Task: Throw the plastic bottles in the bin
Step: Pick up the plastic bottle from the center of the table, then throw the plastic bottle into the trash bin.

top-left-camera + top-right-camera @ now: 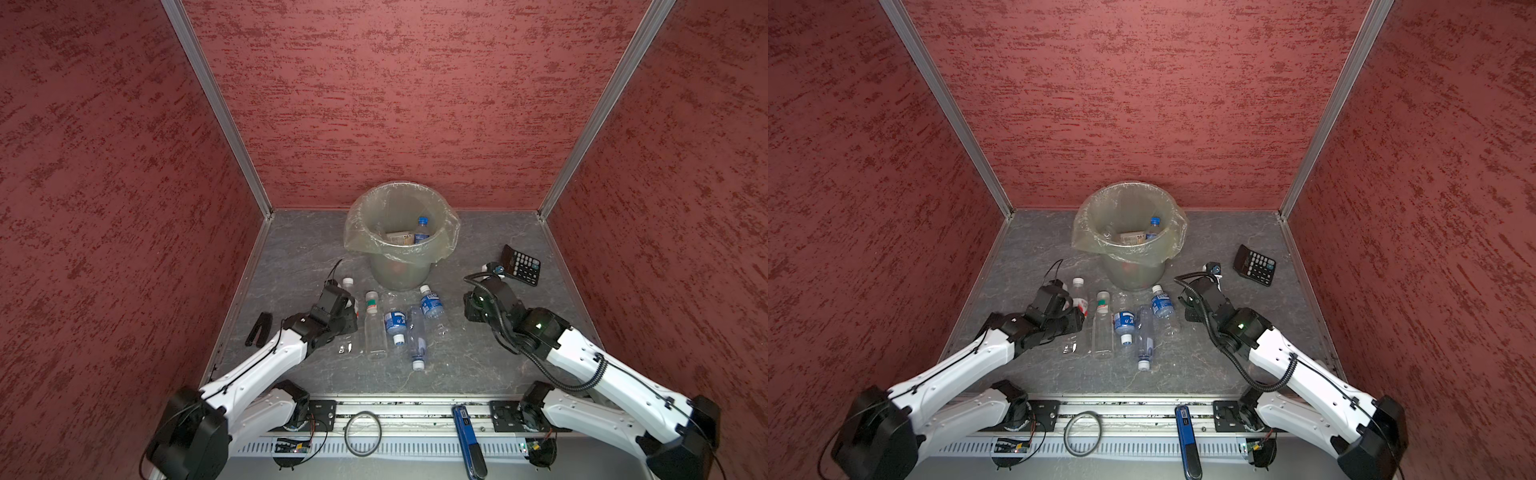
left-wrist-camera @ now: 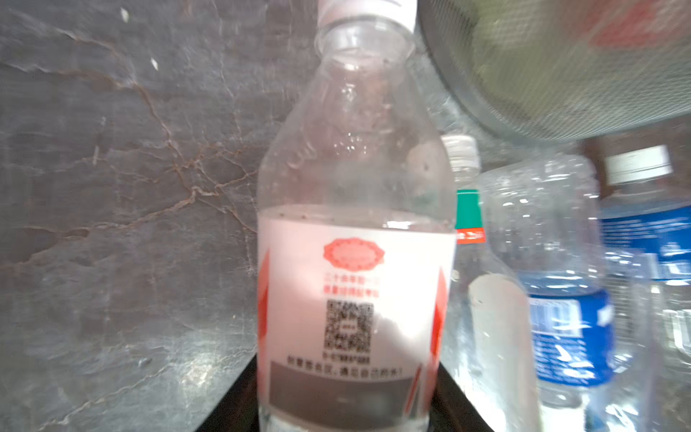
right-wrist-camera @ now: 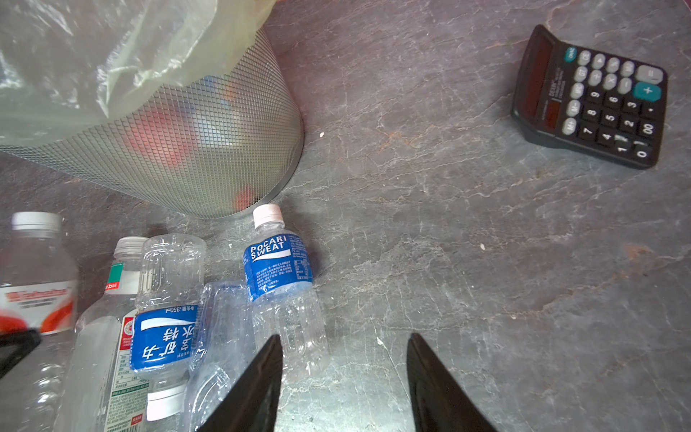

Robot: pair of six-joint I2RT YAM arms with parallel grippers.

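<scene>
Two robot arms work over a grey stone-look surface inside red walls. The task looks partly done.

One bin, mesh-sided and lined with a plastic bag, stands at the back. One blue-capped bottle shows inside it. Red and blue shapes blur through the mesh in the right wrist view, too vague to count.

Five plastic bottles lie on the surface in front of the bin, close together:
- a red-and-white-labelled bottle
- a green-banded bottle
- a blue-labelled bottle with its cap toward the arms
- a crushed clear bottle
- a Pocari Sweat bottle, nearest the bin's foot

The left gripper pinches the red-and-white-labelled bottle, a dark jaw against each side. I cannot tell whether it has left the surface.

The right gripper has its jaws apart over bare surface, holding nothing, just beside the Pocari Sweat bottle's base.

One black calculator sits well off to the right.
</scene>
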